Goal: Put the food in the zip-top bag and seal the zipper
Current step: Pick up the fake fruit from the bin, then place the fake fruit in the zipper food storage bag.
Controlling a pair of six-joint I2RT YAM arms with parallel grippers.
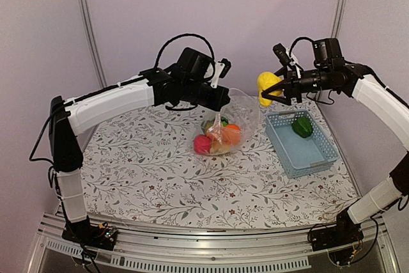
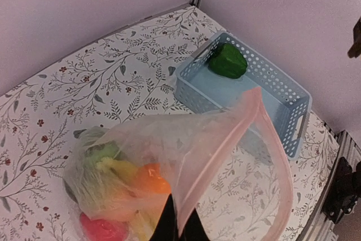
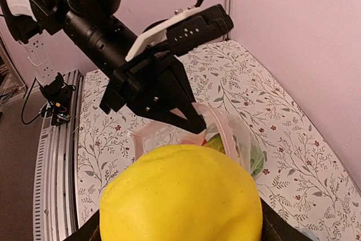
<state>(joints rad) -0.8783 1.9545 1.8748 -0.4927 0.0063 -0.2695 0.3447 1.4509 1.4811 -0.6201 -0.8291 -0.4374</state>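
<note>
The clear zip-top bag (image 1: 231,119) hangs at the table's middle with red, orange, yellow and green food (image 1: 217,137) inside. My left gripper (image 1: 219,114) is shut on the bag's pink mouth edge (image 2: 225,156) and holds it up and open. My right gripper (image 1: 273,91) is shut on a round yellow fruit (image 1: 267,86) and holds it in the air to the right of the bag, above the basket's far left corner. The yellow fruit (image 3: 180,196) fills the right wrist view, with the bag's mouth (image 3: 225,131) beyond it. A green piece (image 1: 302,126) lies in the basket.
The light-blue slotted basket (image 1: 319,161) stands right of the bag on the floral tablecloth. It also shows in the left wrist view (image 2: 293,111), with the green piece (image 2: 228,61) in its far corner. Pink walls close the back and right.
</note>
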